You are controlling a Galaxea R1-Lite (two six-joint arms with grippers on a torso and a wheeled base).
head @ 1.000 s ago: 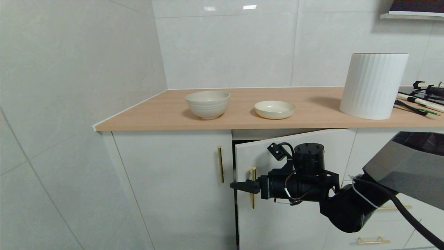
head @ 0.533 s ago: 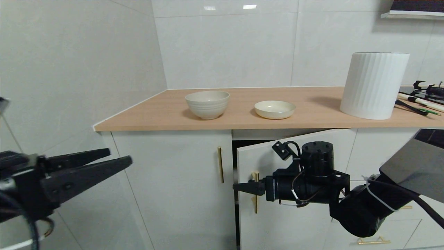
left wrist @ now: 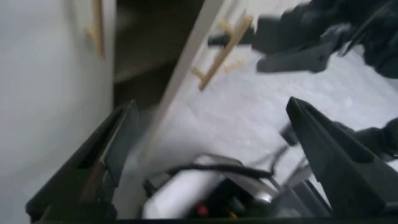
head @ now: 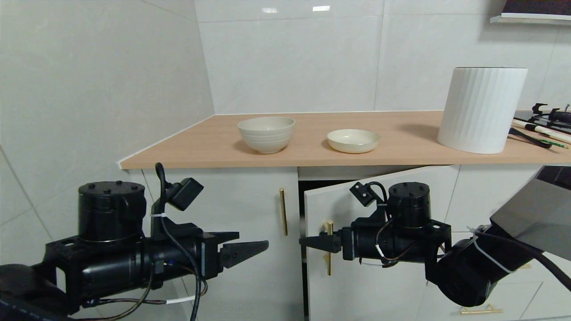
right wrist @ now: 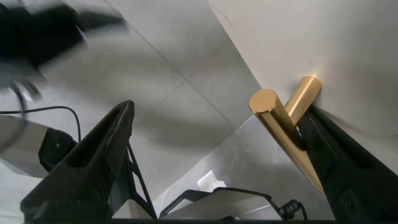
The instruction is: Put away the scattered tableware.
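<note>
While right gripper [head: 308, 242] spreads wide beside the handle [head: 328, 263] at lower centre, left gripper [head: 254, 240], wide too, hovers close. Unclamped, that handle could slip free.

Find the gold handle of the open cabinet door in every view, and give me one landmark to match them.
Head view: the gold handle stands upright at the open door's free edge, under the countertop.
Left wrist view: the gold handle slants beside the dark cabinet opening.
Right wrist view: the gold handle juts close up, one end toward the camera.
Shared landmark: the white open door that carries it.
</note>
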